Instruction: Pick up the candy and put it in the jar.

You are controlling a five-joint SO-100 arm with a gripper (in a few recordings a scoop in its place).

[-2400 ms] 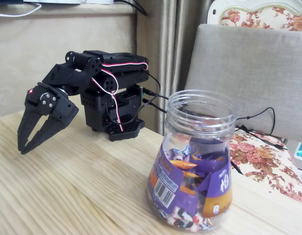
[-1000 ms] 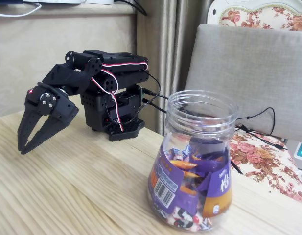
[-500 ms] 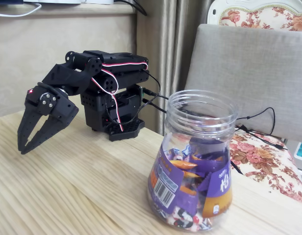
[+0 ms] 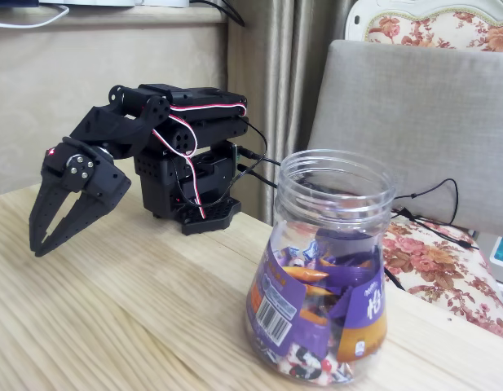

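The clear plastic jar [image 4: 339, 194] stands open-topped on the wooden table [image 4: 112, 326] at the front right, its purple and orange label with a barcode facing me. Several purple-wrapped sweets [image 4: 320, 358] lie piled inside it. The candy is in view. My black gripper [image 4: 37, 248] hangs at the left, well away from the jar, pointing down just above the tabletop. Its two fingers meet at the tips with nothing between them. The arm reaches out to the left from its base.
The arm's base [image 4: 194, 208] sits at the back of the table, with wires trailing right behind the jar. A grey chair back [image 4: 422, 122] and a floral cushion [image 4: 447, 269] stand beyond the table's right edge. A curtain hangs behind.
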